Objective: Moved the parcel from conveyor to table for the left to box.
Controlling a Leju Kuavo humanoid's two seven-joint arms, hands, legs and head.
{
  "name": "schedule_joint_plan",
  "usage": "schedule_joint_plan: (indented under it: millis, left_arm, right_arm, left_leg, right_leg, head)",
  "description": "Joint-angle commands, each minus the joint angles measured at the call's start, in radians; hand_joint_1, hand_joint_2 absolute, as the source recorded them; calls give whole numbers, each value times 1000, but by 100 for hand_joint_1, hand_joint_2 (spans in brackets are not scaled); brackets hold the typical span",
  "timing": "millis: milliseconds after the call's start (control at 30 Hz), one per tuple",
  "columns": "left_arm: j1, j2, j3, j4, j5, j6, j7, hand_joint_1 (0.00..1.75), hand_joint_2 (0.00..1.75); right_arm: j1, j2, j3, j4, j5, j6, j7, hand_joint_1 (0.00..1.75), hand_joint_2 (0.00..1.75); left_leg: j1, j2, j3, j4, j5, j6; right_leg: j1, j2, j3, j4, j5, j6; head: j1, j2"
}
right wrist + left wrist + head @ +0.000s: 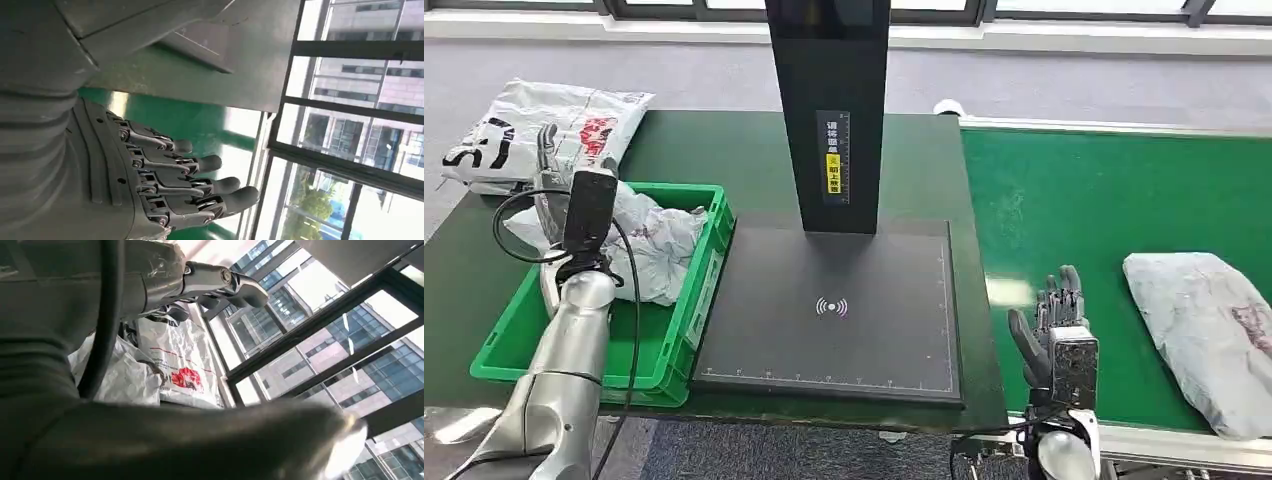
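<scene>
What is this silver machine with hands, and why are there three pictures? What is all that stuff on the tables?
It is a robot with two arms. The big picture is what it sees from its head. The other two come from cameras at its wrists, so they look tilted. Its left hand is raised above a green box that has a crumpled grey bag in it. Its right hand is open and holds nothing, beside the green belt. A grey parcel lies on the belt. Between them is a black pad on the table.
</scene>
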Motion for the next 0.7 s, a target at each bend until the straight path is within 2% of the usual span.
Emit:
schedule_joint_plan:
  millis: [33, 100, 200, 267, 333, 400, 433, 533, 700]
  left_arm:
    - [-21, -56, 16, -59, 263, -56, -132, 0, 0]
    - [-22, -74, -59, -38, 318, -144, -88, 0, 0]
    - [-13, -119, -157, 15, 476, -452, -92, 0, 0]
    - [25, -155, -237, 33, 510, -578, -135, 0, 0]
    - [59, -183, -313, 46, 506, -622, -169, 0, 0]
    - [81, -209, -388, 74, 487, -639, -199, 0, 0]
    - [88, -225, -409, 91, 483, -646, -201, 0, 175]
    - [77, -254, -484, 149, 456, -696, -220, 0, 175]
    - [81, -267, -511, 183, 462, -715, -227, 0, 175]
  right_arm:
    - [-43, -27, -34, 78, 81, -84, 17, 0, 175]
    - [-60, -46, -66, 109, 191, -165, 64, 0, 175]
    - [-77, -81, -139, 180, 346, -271, 132, 0, 175]
    - [-101, -102, -193, 254, 434, -328, 154, 0, 175]
    - [-133, -110, -242, 332, 490, -365, 152, 0, 175]
    - [-172, -68, -383, 376, 646, -365, 137, 0, 175]
    - [-185, -57, -436, 386, 702, -365, 143, 0, 175]
    - [-230, -54, -568, 438, 949, -365, 230, 0, 175]
    - [-243, -118, -645, 559, 1155, -365, 411, 0, 175]
  left_leg:
    - [1, -2, -1, 0, 0, 1]
    - [1, -3, 0, -1, 1, 1]
    - [0, -7, 2, -3, 2, 2]
    - [-1, -9, 3, -3, 3, 2]
    - [-1, -10, 3, -4, 3, 3]
    - [-2, -8, 3, -3, 2, 4]
    - [-2, -9, 4, -4, 2, 4]
    - [-5, -8, 2, -1, 0, 5]
    - [-6, -8, 2, -1, 0, 6]
  right_leg:
    - [1, -2, 1, -1, 0, 0]
    - [1, -3, 2, -3, 0, 1]
    - [0, -7, 5, -5, 1, 1]
    - [0, -9, 6, -5, 1, 1]
    - [-1, -10, 8, -7, 1, 2]
    - [-3, -8, 7, -5, 0, 2]
    - [-4, -8, 8, -6, 1, 3]
    - [-6, -8, 5, -4, 1, 3]
    - [-7, -8, 5, -4, 1, 4]
  head:
    - [0, 0]
    - [0, 0]
    - [0, 0]
    - [0, 0]
    - [0, 0]
    - [0, 0]
    - [0, 0]
    - [0, 0]
    - [0, 0]
